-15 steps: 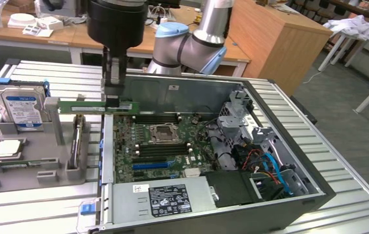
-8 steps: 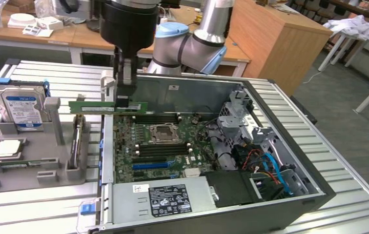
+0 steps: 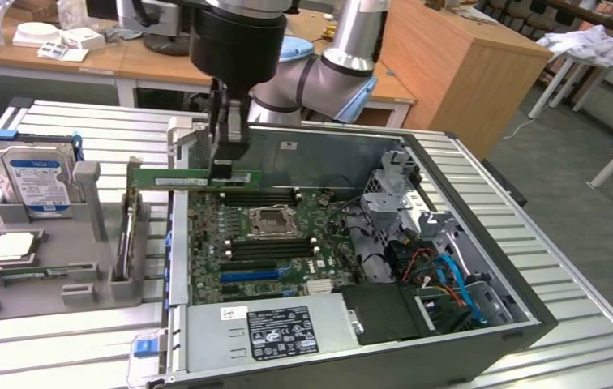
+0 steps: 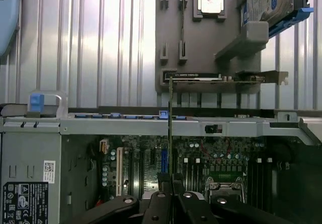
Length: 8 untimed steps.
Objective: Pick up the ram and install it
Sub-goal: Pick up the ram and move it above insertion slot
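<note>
A Universal Robots arm's gripper (image 3: 229, 162) has its fingers pressed together on the ram (image 3: 182, 177), pinching the green stick near 1 end. The stick hangs level in the air above the motherboard (image 3: 231, 243) of an open tower case (image 3: 507, 324), well above the memory slots (image 3: 258, 197) and reaching out over the case's rim. The off-centre grip looks like the main hazard. Any push into a slot could swing the long free end, so the stick meets the slot skewed and jams or bends. A mismatch between notch and key could load the board instead of seating the module. The case lies on its side across the middle of a ribbed metal worktop (image 3: 69, 340). At the worktop's edge on the exterior view's left, a grey parts tray (image 3: 25, 284) carries a hard drive (image 3: 31, 174) and a processor chip (image 3: 12, 247). Wooden desks (image 3: 447, 73) and a grey floor lie beyond.
</note>
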Each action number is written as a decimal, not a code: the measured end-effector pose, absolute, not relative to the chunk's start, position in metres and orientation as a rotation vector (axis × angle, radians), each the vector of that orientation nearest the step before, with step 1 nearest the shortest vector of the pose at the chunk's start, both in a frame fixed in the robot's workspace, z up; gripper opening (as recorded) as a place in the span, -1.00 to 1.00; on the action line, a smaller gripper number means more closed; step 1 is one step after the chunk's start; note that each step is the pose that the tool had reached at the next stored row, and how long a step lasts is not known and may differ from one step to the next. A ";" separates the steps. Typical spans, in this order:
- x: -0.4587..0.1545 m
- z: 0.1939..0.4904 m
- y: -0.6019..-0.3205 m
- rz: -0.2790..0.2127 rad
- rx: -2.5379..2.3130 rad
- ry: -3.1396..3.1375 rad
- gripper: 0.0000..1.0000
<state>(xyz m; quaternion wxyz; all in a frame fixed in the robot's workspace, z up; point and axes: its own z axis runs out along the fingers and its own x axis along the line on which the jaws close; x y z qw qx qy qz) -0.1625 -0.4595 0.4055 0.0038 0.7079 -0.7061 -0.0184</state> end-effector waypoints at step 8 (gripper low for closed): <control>-0.143 0.406 -0.460 -0.057 2.218 -2.213 -0.76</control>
